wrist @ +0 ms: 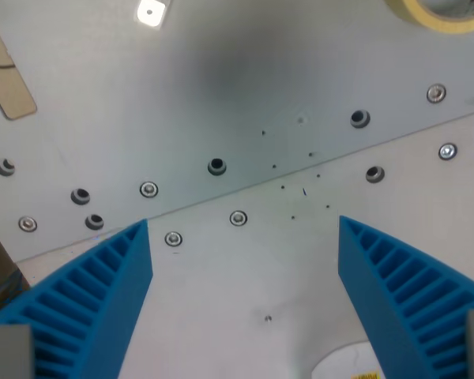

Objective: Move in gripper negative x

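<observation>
We see our gripper (245,237) spread wide, holding nothing, above the bolted metal plates (300,268); a tape roll (450,14) sits at the wrist view's top right; we cannot judge how much of the shift is done.

Wrist view, looking down on a grey metal table (245,71). The gripper (243,229) has two blue ribbed fingers (103,292) spread wide apart, nothing between them. A seam with screws (148,189) and holes crosses diagonally. A tape roll (442,14) lies at the upper right; a beige strip (6,79) at upper left.
</observation>
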Tool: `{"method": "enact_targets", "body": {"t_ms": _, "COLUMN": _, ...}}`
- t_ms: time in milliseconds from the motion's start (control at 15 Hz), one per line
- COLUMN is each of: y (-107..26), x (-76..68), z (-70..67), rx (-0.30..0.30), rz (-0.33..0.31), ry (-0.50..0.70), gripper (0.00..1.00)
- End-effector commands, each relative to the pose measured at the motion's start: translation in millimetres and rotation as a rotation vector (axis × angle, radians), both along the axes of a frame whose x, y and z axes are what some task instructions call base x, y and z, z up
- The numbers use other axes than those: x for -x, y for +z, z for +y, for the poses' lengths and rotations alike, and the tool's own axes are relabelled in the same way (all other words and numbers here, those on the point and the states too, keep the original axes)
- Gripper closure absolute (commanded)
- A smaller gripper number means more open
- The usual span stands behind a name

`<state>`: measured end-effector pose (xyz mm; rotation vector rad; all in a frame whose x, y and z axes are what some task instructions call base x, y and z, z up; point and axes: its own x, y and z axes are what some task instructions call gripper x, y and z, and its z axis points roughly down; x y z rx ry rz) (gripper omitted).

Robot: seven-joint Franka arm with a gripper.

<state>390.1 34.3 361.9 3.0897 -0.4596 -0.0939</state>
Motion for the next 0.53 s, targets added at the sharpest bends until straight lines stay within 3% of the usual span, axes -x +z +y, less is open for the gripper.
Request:
{"method": "enact_targets", "body": {"t_ms": 67, "y": 3.1, "x": 28.6, "z": 6.1, "rx": -0.003, "rz": -0.056, "ry": -0.012, "gripper": 0.00}}
{"method": "enact_targets", "body": {"t_ms": 533, "y": 3.3, "x": 61.9, "z": 16.7, "rx": -0.003, "rz": -0.056, "ry": -0.012, "gripper": 0.00}}
